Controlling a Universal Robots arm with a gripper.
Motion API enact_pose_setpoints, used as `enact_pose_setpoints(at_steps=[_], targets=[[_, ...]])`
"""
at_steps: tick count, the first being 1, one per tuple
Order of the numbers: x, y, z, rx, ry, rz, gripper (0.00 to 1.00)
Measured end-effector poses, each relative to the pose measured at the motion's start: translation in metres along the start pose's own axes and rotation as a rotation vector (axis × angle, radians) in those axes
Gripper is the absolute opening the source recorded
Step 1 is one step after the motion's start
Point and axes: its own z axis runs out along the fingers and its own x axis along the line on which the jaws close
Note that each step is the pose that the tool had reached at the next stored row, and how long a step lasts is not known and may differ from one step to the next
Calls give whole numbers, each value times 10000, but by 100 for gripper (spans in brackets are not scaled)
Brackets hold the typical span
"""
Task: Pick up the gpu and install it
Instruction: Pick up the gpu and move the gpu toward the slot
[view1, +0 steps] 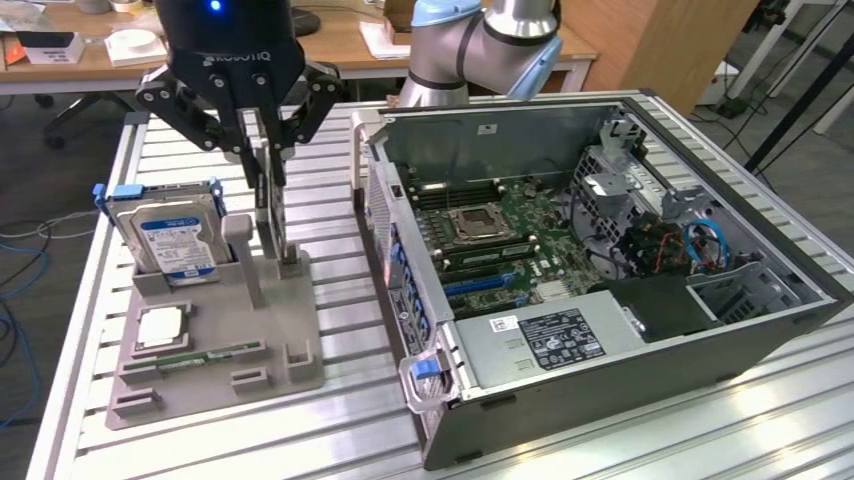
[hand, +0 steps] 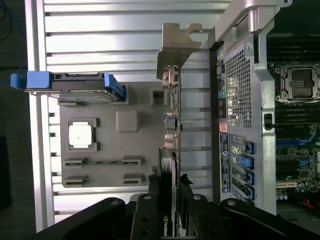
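While your gripper (view1: 271, 150) pinches the gpu (view1: 278, 215) edge-on at the exterior frame's upper left, its foot at the holder (view1: 267, 345), you're seemingly mid pick-up, and clearing that slot calls for a straight lift.

Gripper (view1: 271, 158), upper left of the exterior view, points straight down, fingers (hand: 149, 215) pinched on the gpu (view1: 274, 215); arm (view1: 461, 45) bends at top centre.
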Motion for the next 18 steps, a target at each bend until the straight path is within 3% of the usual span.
enact_pose_setpoints(at_steps=[18], targets=[[-99,6,2,1,1,0,26]])
